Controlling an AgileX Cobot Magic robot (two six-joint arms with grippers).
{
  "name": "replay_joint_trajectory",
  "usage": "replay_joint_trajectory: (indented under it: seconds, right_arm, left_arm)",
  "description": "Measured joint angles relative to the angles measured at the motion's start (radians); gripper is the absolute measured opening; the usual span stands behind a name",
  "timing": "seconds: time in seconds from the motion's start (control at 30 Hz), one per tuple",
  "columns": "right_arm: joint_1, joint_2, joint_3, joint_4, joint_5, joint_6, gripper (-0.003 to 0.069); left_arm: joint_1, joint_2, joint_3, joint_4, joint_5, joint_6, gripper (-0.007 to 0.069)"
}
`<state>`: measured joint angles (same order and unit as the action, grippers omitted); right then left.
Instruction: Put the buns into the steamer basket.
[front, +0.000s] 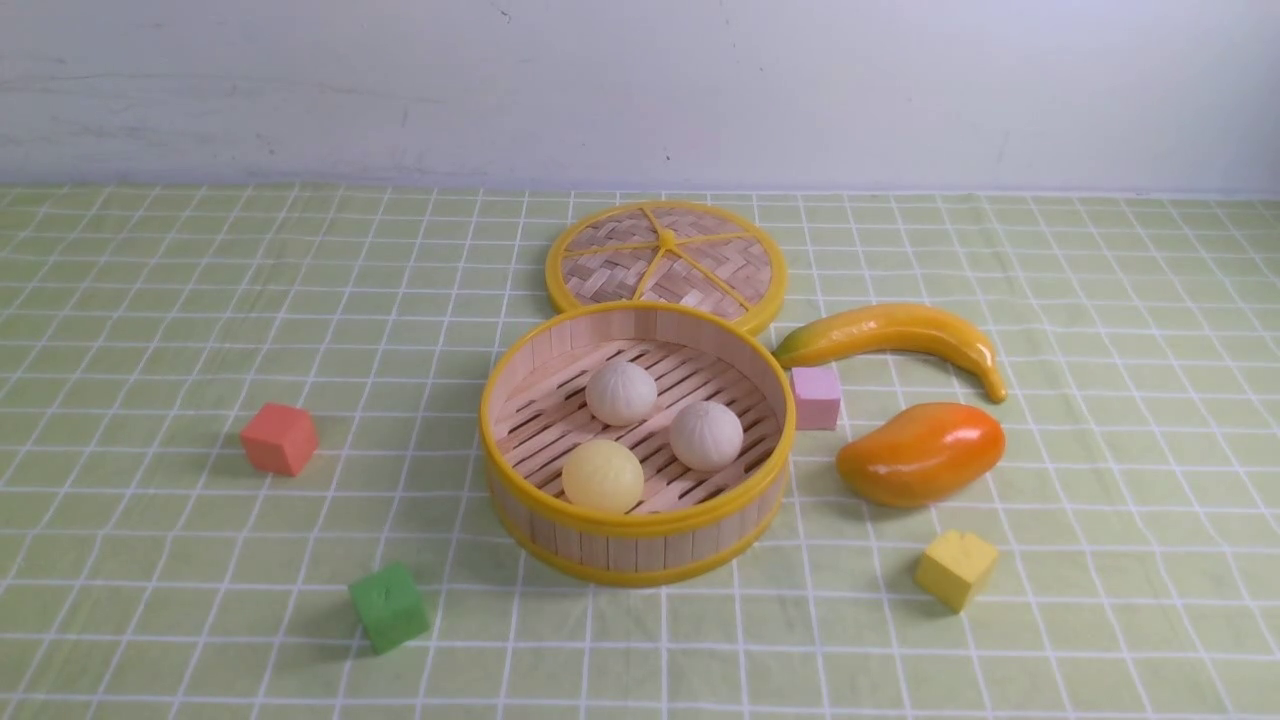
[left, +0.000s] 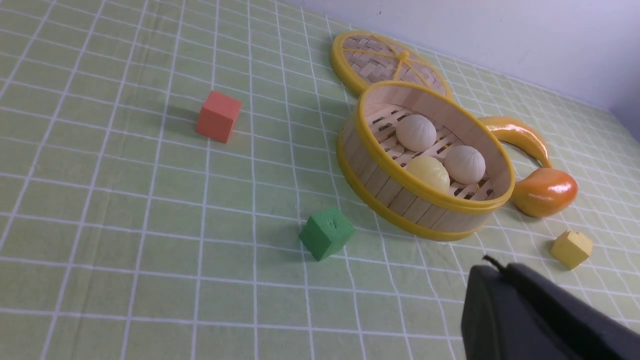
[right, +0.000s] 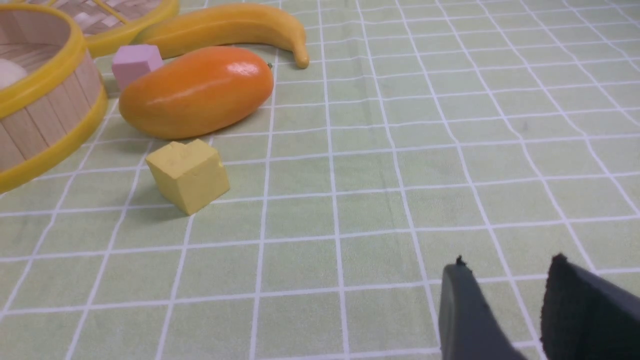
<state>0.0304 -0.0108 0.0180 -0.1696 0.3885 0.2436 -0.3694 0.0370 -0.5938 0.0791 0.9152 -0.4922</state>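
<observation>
The steamer basket (front: 520, 400) stands mid-table, round, with wooden-strip wall and yellow rims. All three buns lie on its slatted floor: an off-white one at the back (front: 621, 392), an off-white one at the right (front: 706, 435) and the pale yellow one at the front (front: 603, 476). The basket (left: 370, 150) and buns also show in the left wrist view. No arm shows in the front view. My left gripper (left: 500, 267) is shut and empty, above the cloth well short of the basket. My right gripper (right: 507, 265) is open and empty, off to the basket's right (right: 45, 100).
The flat woven lid (front: 665, 262) lies behind the basket. A banana (front: 900, 335), an orange mango (front: 920, 452) and a pink cube (front: 816, 396) sit to its right. A yellow cube (front: 956, 568), a green cube (front: 389, 606) and a red cube (front: 279, 438) lie around.
</observation>
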Motion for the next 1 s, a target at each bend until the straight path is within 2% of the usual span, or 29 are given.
replay_joint_trajectory:
  seconds: [0.17,0.3,0.47,0.6,0.7,1.0]
  right_arm:
    - [0.0,0.0,0.0,0.0,0.0,0.0,0.0239]
    - [0.0,0.0,0.0,0.0,0.0,0.0,0.0239]
    - [0.0,0.0,0.0,0.0,0.0,0.0,0.0239]
    - [0.0,0.0,0.0,0.0,0.0,0.0,0.0239]
    - [0.0,0.0,0.0,0.0,0.0,0.0,0.0239]
    - [0.0,0.0,0.0,0.0,0.0,0.0,0.0239]
  left_arm:
    - [0.0,0.0,0.0,-0.005,-0.001,0.0,-0.0013]
    - [0.0,0.0,0.021,-0.072,-0.063,0.0,-0.0013]
    - [0.0,0.001,0.1,-0.152,-0.273,0.0,-0.0013]
    - [0.011,0.001,0.229,-0.155,-0.503,0.0,-0.0013]
    - [0.034,0.0,0.312,-0.155,-0.591,0.0,-0.0013]
    - [0.174,-0.04,0.492,-0.155,-0.615,0.0,-0.001]
